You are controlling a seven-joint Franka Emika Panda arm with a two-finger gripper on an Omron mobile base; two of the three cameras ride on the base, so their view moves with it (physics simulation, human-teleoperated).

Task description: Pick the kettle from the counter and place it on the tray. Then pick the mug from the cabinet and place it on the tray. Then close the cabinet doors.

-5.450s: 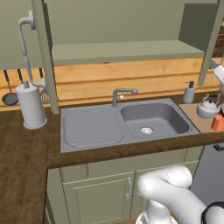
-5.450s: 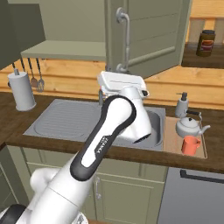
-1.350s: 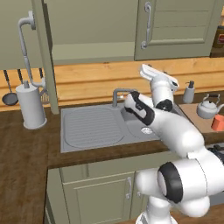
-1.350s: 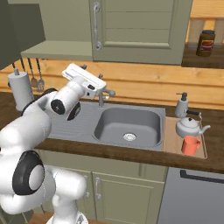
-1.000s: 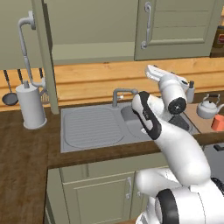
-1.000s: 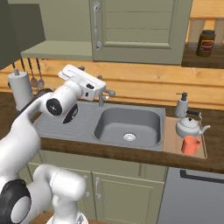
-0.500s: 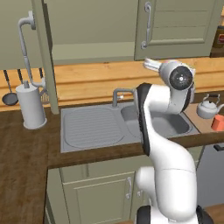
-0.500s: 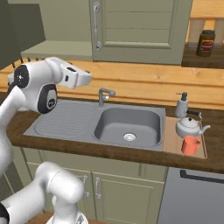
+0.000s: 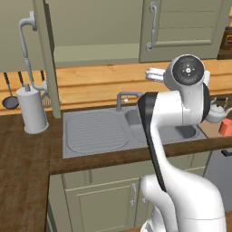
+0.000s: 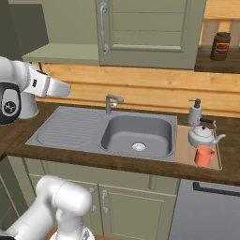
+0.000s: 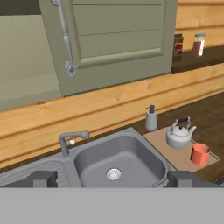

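The silvery kettle (image 10: 202,136) and the orange-red mug (image 10: 203,155) both stand on the tan tray (image 10: 184,146), on the counter (image 10: 225,173) right of the sink. In the hand view the kettle (image 11: 178,135), mug (image 11: 200,154) and tray (image 11: 173,154) lie low on the right. My gripper (image 11: 111,179) is open and holds nothing; it hangs high over the drainboard side, well left of the tray. The cabinet's right door (image 10: 145,28) is shut. Its left door (image 9: 45,54) stands open, edge-on, baring the pale shelf (image 9: 95,53).
A grey sink (image 10: 136,133) with faucet (image 10: 111,101) and ribbed drainboard (image 10: 65,126) fills the middle of the counter. A soap dispenser (image 10: 194,112) stands behind the tray. A tall metal canister (image 9: 31,108) sits far left. Dark jars (image 11: 177,46) rest on a wooden shelf at the right.
My arm has lifted and swung left, away from the sink, with the gripper still open. The kettle, mug and tray have not moved; the cabinet's right door, open before, is now shut.
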